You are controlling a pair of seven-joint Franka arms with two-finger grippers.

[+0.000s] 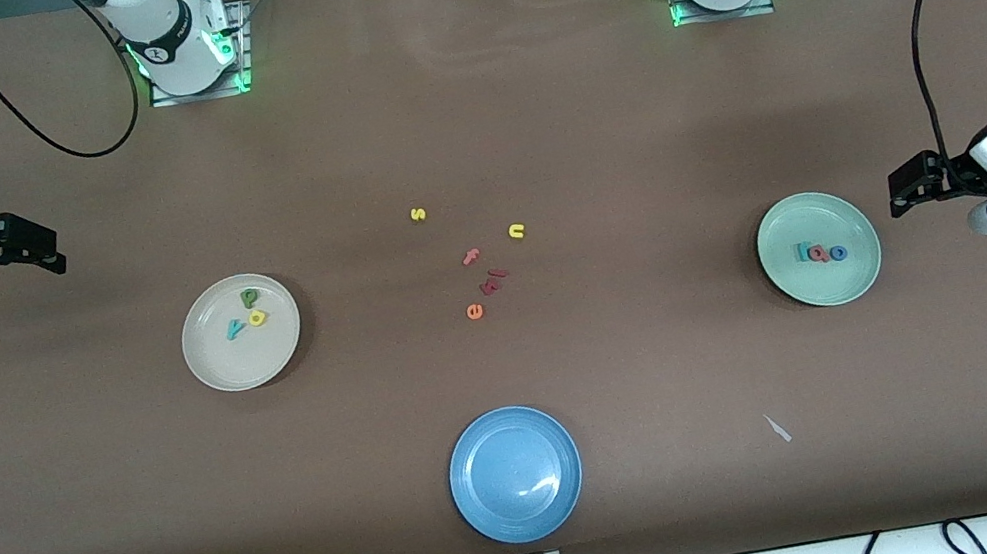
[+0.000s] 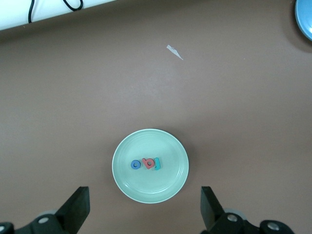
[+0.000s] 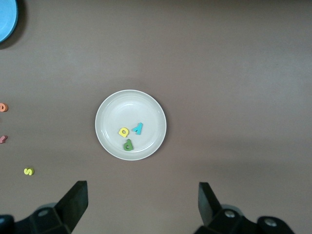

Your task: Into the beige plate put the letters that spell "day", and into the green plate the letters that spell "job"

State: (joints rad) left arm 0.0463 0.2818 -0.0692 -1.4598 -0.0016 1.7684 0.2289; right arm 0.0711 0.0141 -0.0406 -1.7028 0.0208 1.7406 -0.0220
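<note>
While the green d, yellow a and teal y (image 1: 246,311) lie in the beige plate (image 1: 215,367) and j, b, o (image 1: 819,253) in the green plate (image 1: 863,273), left gripper (image 1: 898,197) and right gripper (image 1: 47,249) hang empty, fingers spread, above the bench ends.

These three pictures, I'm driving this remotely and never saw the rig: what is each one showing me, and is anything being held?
The wide picture looks down across a brown table at two robot arms. The other two come from cameras on their wrists. The left gripper is beside the green plate, which holds a teal j, red-pink b and blue o. The right gripper is near the beige plate, holding d, a and y. Both grippers are open and empty. Spare letters and a blue plate lie mid-table.
</note>
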